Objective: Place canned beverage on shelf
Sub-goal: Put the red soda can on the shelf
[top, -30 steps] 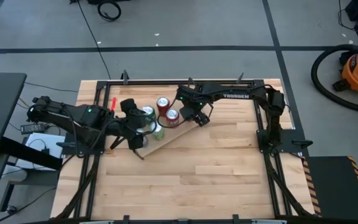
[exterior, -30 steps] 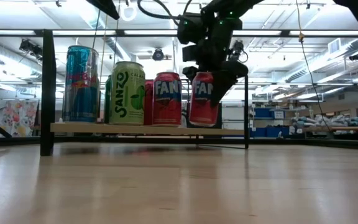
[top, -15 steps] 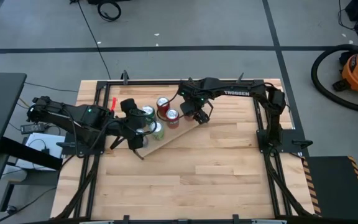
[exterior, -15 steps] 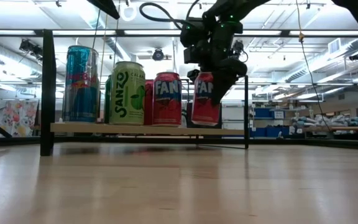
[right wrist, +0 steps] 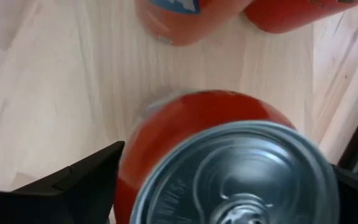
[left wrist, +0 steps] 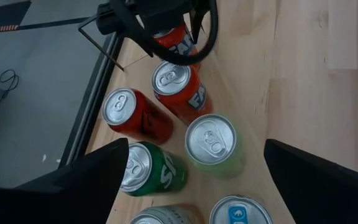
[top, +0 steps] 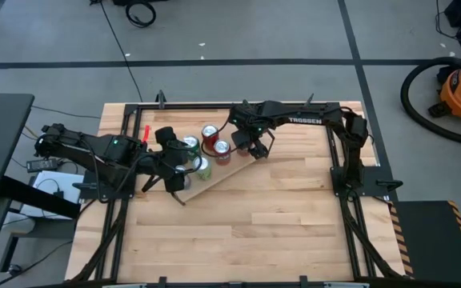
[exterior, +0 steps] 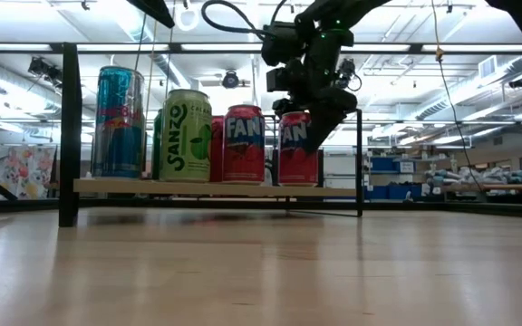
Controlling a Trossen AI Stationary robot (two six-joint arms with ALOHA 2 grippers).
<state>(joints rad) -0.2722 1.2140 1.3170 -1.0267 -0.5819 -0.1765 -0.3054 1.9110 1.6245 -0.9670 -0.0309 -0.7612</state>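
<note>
So the right gripper [exterior: 304, 122] is up over the right end of the shelf [exterior: 211, 187], with the red Fanta can [exterior: 297, 149] directly under it, sitting upright on the plank. In the right wrist view the can's silver top [right wrist: 241, 171] fills the space between the two dark fingers [right wrist: 73, 180], and the fingers look spread wide of the can's sides, so it's open and not really gripping anything, just straddling the can's top. From the low view the can is flat on the wood, just beside a second Fanta can [exterior: 244, 145].

Next along the shelf there's a green Sanzo can [exterior: 185, 136] and a tall blue can [exterior: 119, 110] at the left end. From overhead the shelf sits at an angle on the table [top: 294, 216], toward the back left.

The left gripper [top: 174, 172] hovers above the shelf's other end, fingers wide apart, holding nothing. Its wrist camera looks down on the can tops, including a dark green can [left wrist: 148, 169] and a plain red can [left wrist: 132, 114].
</note>
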